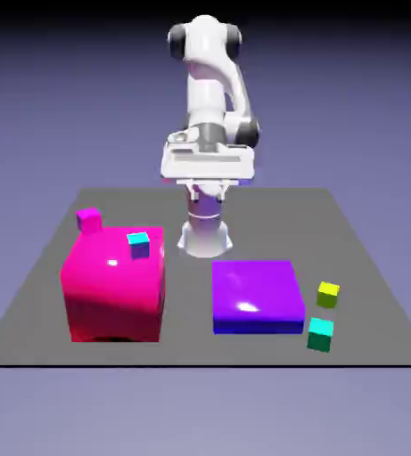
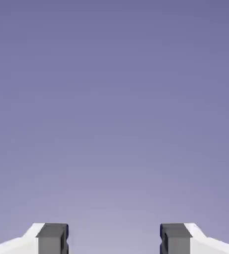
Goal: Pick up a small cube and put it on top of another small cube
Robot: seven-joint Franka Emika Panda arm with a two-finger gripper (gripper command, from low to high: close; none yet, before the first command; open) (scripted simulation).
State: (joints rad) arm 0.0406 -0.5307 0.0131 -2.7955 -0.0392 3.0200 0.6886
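The small lime cube [image 1: 328,294] sits on the grey table at the exterior view's right, just past the purple block. The other small cube, teal-green with a cyan top [image 1: 320,334], rests slightly nearer the table's front edge, a small gap apart from the lime one. My gripper [image 1: 207,171] hangs high above the table's far middle, well away from both cubes. In the hand view the gripper [image 2: 114,240] is open, its two grey fingertips [image 2: 51,238] wide apart with only plain backdrop between them. Neither cube appears in the hand view.
A flat purple block [image 1: 256,296] lies left of the two small cubes. A big magenta cube [image 1: 115,285] stands at the exterior view's left with a small cyan-and-purple cube [image 1: 138,243] on top. A small magenta cube [image 1: 89,218] sits behind it.
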